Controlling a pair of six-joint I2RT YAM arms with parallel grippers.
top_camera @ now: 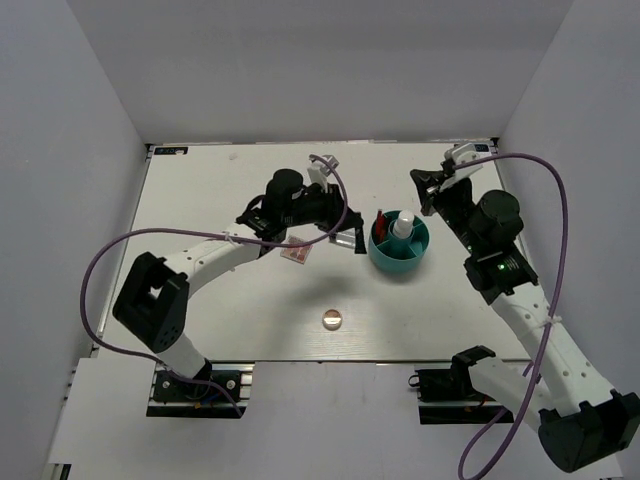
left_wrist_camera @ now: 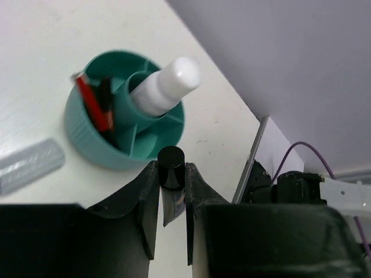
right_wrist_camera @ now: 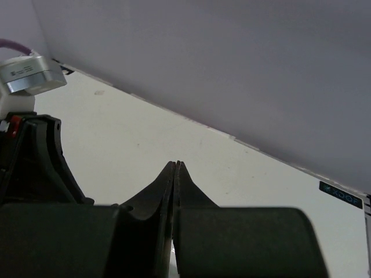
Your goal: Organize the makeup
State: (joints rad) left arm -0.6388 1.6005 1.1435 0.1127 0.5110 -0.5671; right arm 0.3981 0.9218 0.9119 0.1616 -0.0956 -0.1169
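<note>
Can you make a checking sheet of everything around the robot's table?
Surface: white table, flat.
Job's things: white bottle and red pencil stand in teal container; pink palette and round compact lie on the table.
Clutter: grey strip beside the container, unclear what.
Tools: left tool shut on black-capped tube; right tool shut, empty.
Cables: purple cable loops beside each arm.
Surroundings: plain grey walls.
</note>
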